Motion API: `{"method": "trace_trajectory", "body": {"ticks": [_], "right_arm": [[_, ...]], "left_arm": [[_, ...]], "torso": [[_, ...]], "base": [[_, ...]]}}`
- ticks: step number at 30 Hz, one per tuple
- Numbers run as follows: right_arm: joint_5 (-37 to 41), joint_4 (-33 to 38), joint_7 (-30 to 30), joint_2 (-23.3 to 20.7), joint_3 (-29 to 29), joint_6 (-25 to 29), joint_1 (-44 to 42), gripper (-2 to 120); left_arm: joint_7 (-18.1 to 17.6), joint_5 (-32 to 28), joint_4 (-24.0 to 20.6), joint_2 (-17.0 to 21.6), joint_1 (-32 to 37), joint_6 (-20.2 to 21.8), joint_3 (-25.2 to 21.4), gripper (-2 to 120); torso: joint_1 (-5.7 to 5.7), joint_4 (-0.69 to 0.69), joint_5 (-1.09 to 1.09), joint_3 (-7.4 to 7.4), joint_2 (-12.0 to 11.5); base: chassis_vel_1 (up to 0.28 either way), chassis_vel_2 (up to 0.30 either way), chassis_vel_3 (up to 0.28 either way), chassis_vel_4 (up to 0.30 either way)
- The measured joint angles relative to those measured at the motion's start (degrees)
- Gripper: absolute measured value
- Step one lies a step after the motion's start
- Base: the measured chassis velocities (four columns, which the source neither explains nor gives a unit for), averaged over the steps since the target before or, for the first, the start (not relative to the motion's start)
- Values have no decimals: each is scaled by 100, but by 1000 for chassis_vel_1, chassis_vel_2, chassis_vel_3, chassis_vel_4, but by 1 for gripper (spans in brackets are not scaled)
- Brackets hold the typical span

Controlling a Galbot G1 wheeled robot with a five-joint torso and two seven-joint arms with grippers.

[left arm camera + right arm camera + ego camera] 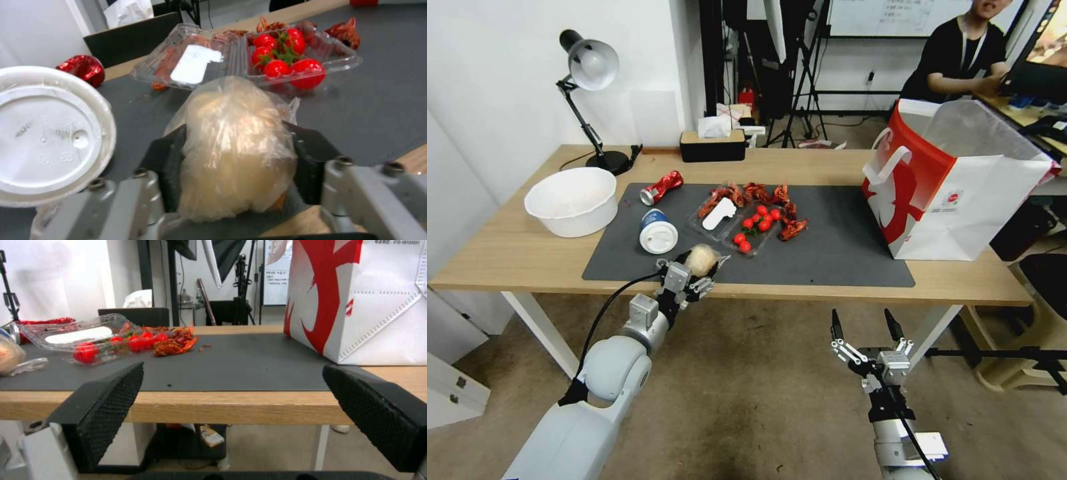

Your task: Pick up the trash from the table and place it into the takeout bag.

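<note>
The left gripper (pixel 699 267) sits at the near edge of the grey mat (pixel 840 247) on the table (pixel 507 253), its black fingers (pixel 171 166) clamped on both sides of a pale bun in clear plastic (pixel 236 146). From the bun, the lidded cup (pixel 658 231) lies at about 10 o'clock, on its side with the white lid (pixel 44 133) facing the robot. The crushed red can (pixel 661 187) is farther off in the same direction. The clear tray of small tomatoes (pixel 754 230) lies at about 1 o'clock, with reddish scraps (pixel 760 193) beyond it. The takeout bag (pixel 960 187) stands upright and open at about 2 o'clock, at the mat's right end. The right gripper (pixel 865 327) hangs below the table's front edge, jaws spread wide and holding nothing.
</note>
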Motion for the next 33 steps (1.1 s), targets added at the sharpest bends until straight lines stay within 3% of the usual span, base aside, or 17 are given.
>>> {"method": "trace_trajectory", "body": {"ticks": [7, 12, 19, 25, 33], "right_arm": [[-12, 2, 8, 15, -10, 0, 4, 100], [-13, 6, 13, 14, -10, 0, 3, 100], [-15, 3, 13, 14, -27, 0, 3, 100], [-20, 19, 9, 10, -47, 0, -5, 100], [-24, 28, -12, 9, -53, 3, -15, 100]], "left_arm": [[-4, 5, 12, 68, 33, -5, -32, 18], [40, -3, 46, 75, 36, -125, -12, 5], [150, -459, -113, 112, 42, -634, 8, 4], [493, -1461, -363, 364, -91, -1130, 69, 4], [720, -1999, -404, 545, -353, -1226, 156, 3]], "torso": [[0, 0, 0, 0, 0], [0, 0, 0, 0, 0], [1, -1, 0, 1, 0], [1, 0, 0, 1, 0], [1, 0, 0, 1, 0]], "base": [[0, 0, 0, 0], [0, 0, 0, 0], [0, 0, 0, 0], [0, 0, 0, 0], [0, 0, 0, 0]]}}
